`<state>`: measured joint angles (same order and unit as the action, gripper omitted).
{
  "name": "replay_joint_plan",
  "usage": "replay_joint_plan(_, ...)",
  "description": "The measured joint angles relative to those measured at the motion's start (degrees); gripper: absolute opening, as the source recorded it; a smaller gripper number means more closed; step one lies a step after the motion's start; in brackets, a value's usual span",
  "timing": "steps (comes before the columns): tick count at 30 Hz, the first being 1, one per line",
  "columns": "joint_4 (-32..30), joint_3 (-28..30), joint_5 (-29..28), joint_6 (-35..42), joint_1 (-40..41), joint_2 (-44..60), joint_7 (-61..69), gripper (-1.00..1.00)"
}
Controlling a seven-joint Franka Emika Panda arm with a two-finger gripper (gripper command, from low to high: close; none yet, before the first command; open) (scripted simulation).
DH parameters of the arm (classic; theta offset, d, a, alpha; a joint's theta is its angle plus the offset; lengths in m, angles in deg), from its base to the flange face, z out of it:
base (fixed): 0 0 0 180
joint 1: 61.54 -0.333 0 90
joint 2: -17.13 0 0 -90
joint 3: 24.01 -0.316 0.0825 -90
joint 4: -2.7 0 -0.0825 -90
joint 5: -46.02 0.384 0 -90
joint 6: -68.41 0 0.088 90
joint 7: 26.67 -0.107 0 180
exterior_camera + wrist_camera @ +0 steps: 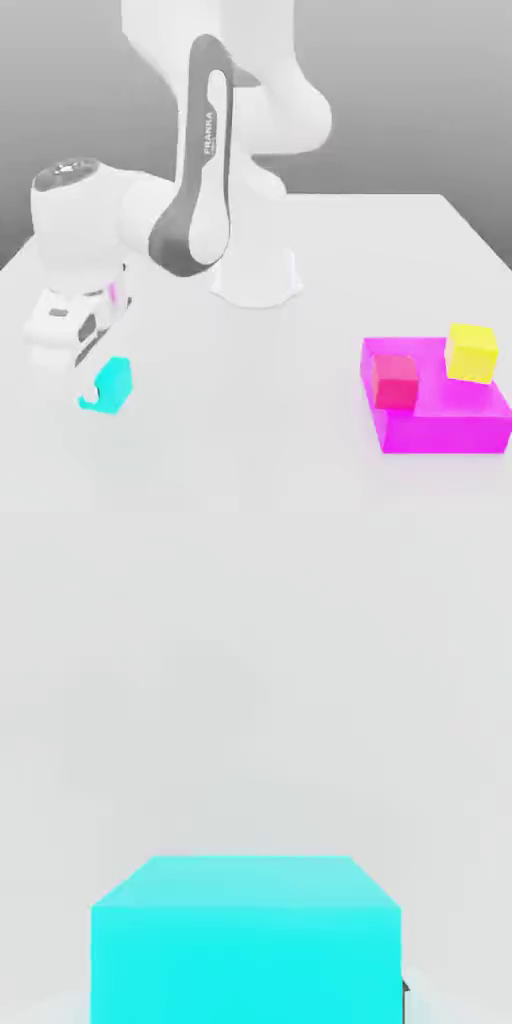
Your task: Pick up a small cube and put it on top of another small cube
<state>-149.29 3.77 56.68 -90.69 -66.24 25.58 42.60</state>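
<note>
The small cyan cube (115, 382) lies low over the white table at the exterior view's left. My gripper (97, 391) reaches down to it from the white hand (70, 330), and its fingers are shut on the cube's sides. In the hand view the cyan cube (245, 942) sits close up against the plain table, with a dark sliver of one finger (404, 994) at its edge. A red-pink cube (396, 381) and a yellow cube (471, 352) stand at the exterior view's right.
The red-pink and yellow cubes rest on a flat magenta block (450, 425) near the table's front right. The arm's white base (256, 275) stands at mid-table, and its links lean over toward the left.
</note>
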Motion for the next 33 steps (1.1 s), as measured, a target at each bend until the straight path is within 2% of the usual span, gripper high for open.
replay_joint_plan(20,29.6,-27.0,-10.9,16.6,-25.4,11.8,12.0,-1.0)
replay_joint_plan(23,33.6,-29.6,-12.4,14.3,-28.3,18.1,13.2,-1.0)
replay_joint_plan(24,34.1,-29.8,-12.7,12.8,-28.7,20.1,13.3,1.0)
replay_joint_plan(30,34.3,-29.9,-12.8,12.0,-28.8,21.1,13.4,1.0)
replay_joint_plan(33,34.2,-30.1,-12.4,15.3,-28.9,17.6,13.7,1.0)
